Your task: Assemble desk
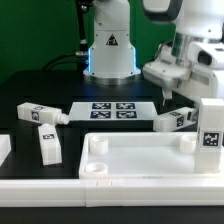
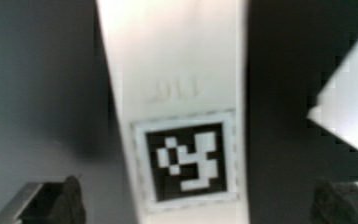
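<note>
We find the arm's two-finger tool (image 1: 162,94) hanging over the exterior view's right side of the black worktop (image 1: 40,90), released and gripping nothing. In the wrist view its dark fingertips (image 2: 51,203) stand clear on either side of a short square white plastic leg (image 2: 179,110) bearing a black-and-white tag, with a gap along each flank. We judge this to be the lying leg (image 1: 172,121) just below the tool, close to the rim of the large flat white plastic tabletop (image 1: 140,165), where a corner socket is only a short carry away. The tabletop lies at the near edge of the worktop, rim up, so that legs can go in from above. An upright leg (image 1: 208,125) stands at its corner on the exterior view's right; whether it is fully seated we cannot tell. A far loose leg (image 1: 40,115) and a near loose leg (image 1: 48,147) lie on the exterior view's left, close together, nearly touching. The marker board (image 1: 112,110) lies between the two groups.
</note>
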You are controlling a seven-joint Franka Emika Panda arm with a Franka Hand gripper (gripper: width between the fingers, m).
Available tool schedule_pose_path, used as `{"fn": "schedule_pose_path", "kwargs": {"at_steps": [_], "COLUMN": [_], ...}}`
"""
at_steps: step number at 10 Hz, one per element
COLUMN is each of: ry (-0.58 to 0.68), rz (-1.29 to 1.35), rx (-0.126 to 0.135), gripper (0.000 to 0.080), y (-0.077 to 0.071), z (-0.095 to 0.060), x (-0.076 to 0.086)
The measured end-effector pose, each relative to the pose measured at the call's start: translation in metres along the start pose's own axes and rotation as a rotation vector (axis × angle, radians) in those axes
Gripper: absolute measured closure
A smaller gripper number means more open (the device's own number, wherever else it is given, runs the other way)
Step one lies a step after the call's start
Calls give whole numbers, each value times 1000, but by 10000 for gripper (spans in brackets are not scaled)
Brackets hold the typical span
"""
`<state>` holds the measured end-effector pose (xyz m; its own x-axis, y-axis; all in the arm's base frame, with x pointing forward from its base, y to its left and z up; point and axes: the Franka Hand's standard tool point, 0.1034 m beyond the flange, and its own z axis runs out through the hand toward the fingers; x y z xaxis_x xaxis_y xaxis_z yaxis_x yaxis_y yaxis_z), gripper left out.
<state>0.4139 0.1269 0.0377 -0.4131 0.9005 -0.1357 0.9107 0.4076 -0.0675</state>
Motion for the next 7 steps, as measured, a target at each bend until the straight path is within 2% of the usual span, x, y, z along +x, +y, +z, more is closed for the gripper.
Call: {"fn": "schedule_pose_path", "kwargs": {"at_steps": [1, 3, 7], "ry": [-11, -26, -20], "rz": [149, 246, 536], "rx": [6, 9, 7], "gripper": [151, 151, 151], "y": [7, 14, 15], "z": [-8, -10, -10], "x": [-6, -18, -17]}}
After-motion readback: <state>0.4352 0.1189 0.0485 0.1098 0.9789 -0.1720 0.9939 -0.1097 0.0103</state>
